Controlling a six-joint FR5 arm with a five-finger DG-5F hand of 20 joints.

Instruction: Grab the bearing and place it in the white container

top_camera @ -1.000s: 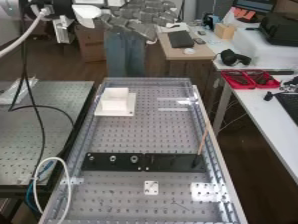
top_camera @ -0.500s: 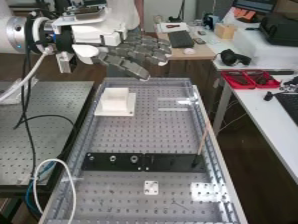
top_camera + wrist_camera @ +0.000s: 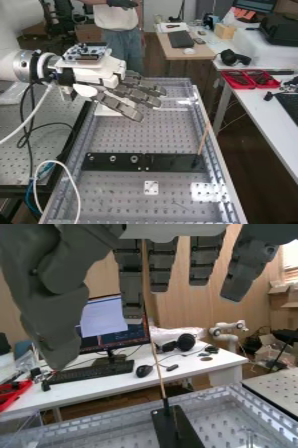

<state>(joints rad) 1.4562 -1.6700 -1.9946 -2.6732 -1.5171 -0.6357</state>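
The dark grey robot hand (image 3: 123, 106) has sunk towards the bench, fingers open and empty — part-hiding the square white container (image 3: 106, 112) — so the approach seems under way, the small silver ring-shaped bearing (image 3: 134, 159) lying at its six o'clock on a black plate (image 3: 100, 166).

- The hand (image 3: 120, 106) was dark grey, and the arm (image 3: 10, 65) white.
- The visible part of the container (image 3: 105, 111) was plain white.
- The bearings (image 3: 134, 159) were silvery grey, on a black strip (image 3: 169, 163).
- The worktop (image 3: 120, 136) was pale grey, patterned with rows of dark holes.
- A small plate (image 3: 151, 188) was white with dark dots.
- The thin stick (image 3: 203, 137) was light brown.
- The trays (image 3: 237, 84) were bright red.
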